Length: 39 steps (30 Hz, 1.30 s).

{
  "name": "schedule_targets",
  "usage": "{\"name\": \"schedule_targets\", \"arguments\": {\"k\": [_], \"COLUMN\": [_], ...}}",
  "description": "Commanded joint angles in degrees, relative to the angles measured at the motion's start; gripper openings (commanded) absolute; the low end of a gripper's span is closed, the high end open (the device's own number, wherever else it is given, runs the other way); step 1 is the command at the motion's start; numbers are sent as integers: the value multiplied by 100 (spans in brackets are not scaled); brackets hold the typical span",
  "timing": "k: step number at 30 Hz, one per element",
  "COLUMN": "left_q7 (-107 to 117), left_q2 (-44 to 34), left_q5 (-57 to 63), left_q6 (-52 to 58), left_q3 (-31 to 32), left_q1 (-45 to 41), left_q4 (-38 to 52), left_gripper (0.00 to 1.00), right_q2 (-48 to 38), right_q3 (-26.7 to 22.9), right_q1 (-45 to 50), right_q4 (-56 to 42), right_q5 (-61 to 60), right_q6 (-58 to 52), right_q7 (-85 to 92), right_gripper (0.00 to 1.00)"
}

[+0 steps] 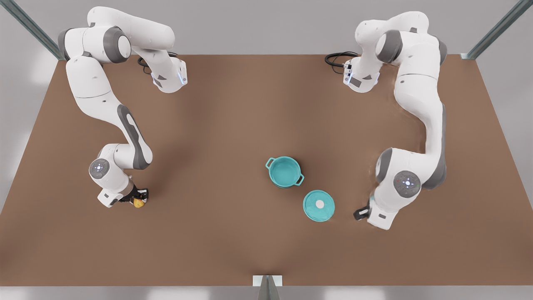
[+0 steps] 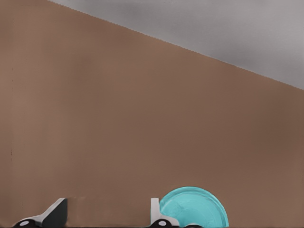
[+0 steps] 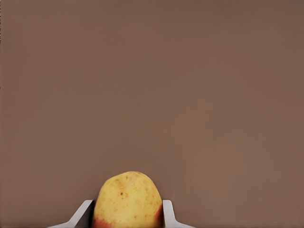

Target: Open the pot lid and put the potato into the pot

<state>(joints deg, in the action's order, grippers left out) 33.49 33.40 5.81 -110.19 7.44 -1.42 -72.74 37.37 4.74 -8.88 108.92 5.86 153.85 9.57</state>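
The teal pot (image 1: 284, 171) stands uncovered near the table's middle, its inside bare. The pot lid (image 1: 319, 205) lies flat on the table just beside it toward the front view's right, white knob up. My left gripper (image 1: 360, 213) hovers low beside the lid, open, with nothing between its fingers; in the left wrist view the pot lid (image 2: 192, 209) lies just past one fingertip (image 2: 160, 213). At the front view's left, my right gripper (image 1: 139, 198) is shut on the yellow potato (image 1: 138, 203) at table level. The potato (image 3: 127, 199) fills the gap between the fingers (image 3: 168, 213).
The brown table (image 1: 233, 125) stretches wide between the two arms. Black cables (image 1: 337, 58) lie at the back edge near the arm bases. A small metal bracket (image 1: 267, 281) sits at the front edge.
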Motion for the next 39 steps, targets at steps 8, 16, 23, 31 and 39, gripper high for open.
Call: {"name": "schedule_targets", "arguments": {"k": [8,16,23,31,39], "left_q7": [-3533,-3525,-3498,-3445,-3445], "left_q2": [-1934,-1881,-1863,-1863,-1863], "left_q5": [-573,-414,-423,-414,-414], "left_q6": [929,920,929,929,929], "left_q3": [-23,-14,3,3,3], "left_q1": [573,538,529,529,529], "left_q4": [-1515,-1506,-1524,-1524,-1524], "left_gripper": [100,100,100,100,100], "right_q2": [34,-115,-880,-1496,-1320], "right_q3": [0,9,308,589,958], "right_q1": [0,9,61,1072,2672], "right_q4": [-11,-2,-2,-81,-1109], "right_q5": [-6,2,-76,-402,-384], "right_q6": [14,-57,-812,-1815,-2377], "right_q7": [229,247,168,-1713,-4446], "right_gripper": [63,52,52,52,53]}}
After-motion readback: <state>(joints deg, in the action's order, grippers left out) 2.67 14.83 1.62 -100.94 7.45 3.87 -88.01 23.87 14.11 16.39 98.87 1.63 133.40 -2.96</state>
